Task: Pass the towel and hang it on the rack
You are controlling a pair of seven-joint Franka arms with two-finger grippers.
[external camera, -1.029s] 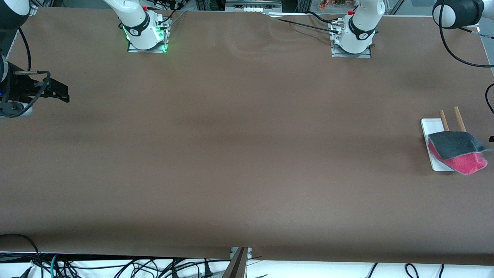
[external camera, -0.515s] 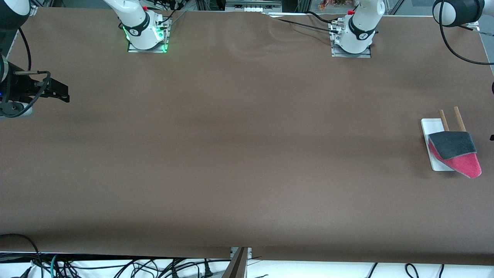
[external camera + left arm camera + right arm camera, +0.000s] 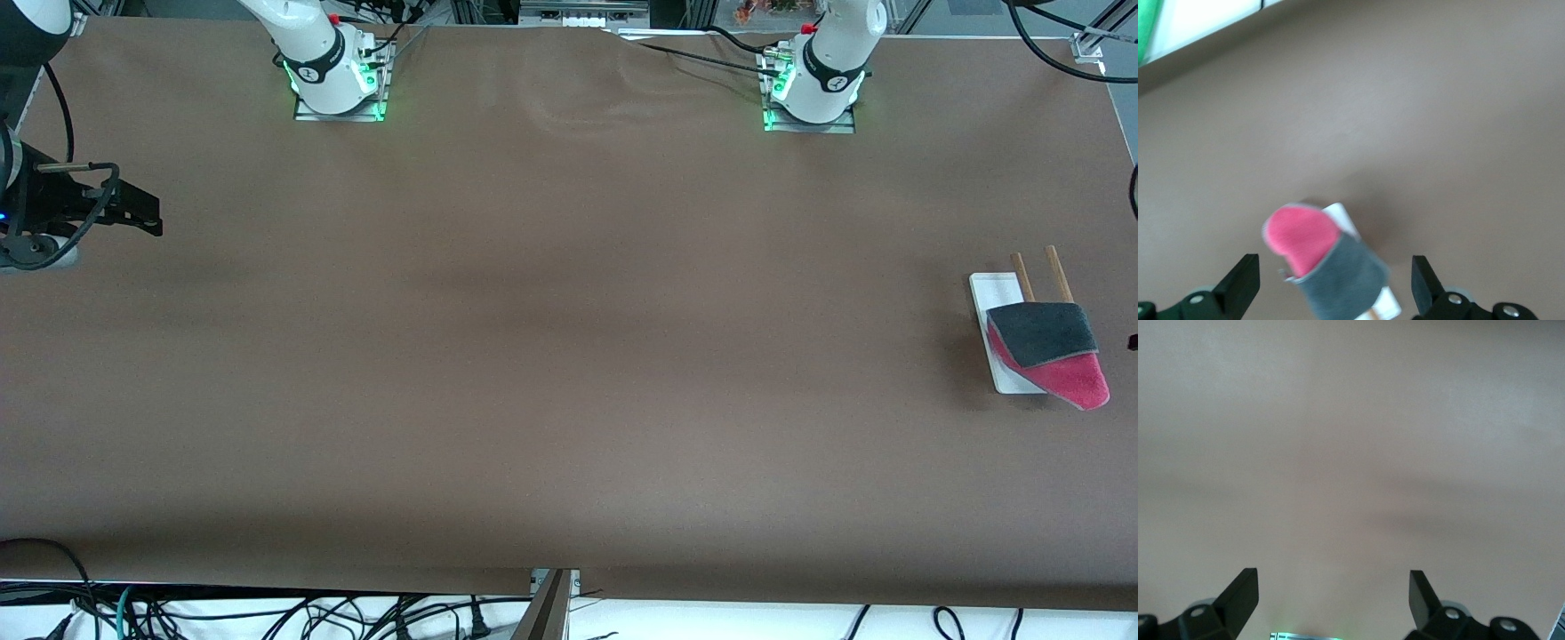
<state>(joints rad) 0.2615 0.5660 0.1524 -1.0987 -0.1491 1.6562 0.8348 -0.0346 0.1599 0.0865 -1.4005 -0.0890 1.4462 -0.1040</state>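
While the towel (image 3: 1049,351) is draped over the rack (image 3: 1005,338) at the right edge of the front view, dark grey face up and pink-red end hanging lower in frame, no tool is touching it. The rack's white base and two brown rods are seen on the table (image 3: 551,356), toward the left arm's end. The left tool (image 3: 1335,283) is held open above the towel (image 3: 1325,257), fingers spread wide. The right tool (image 3: 1333,600) is parked open over bare table at the left edge, waiting.
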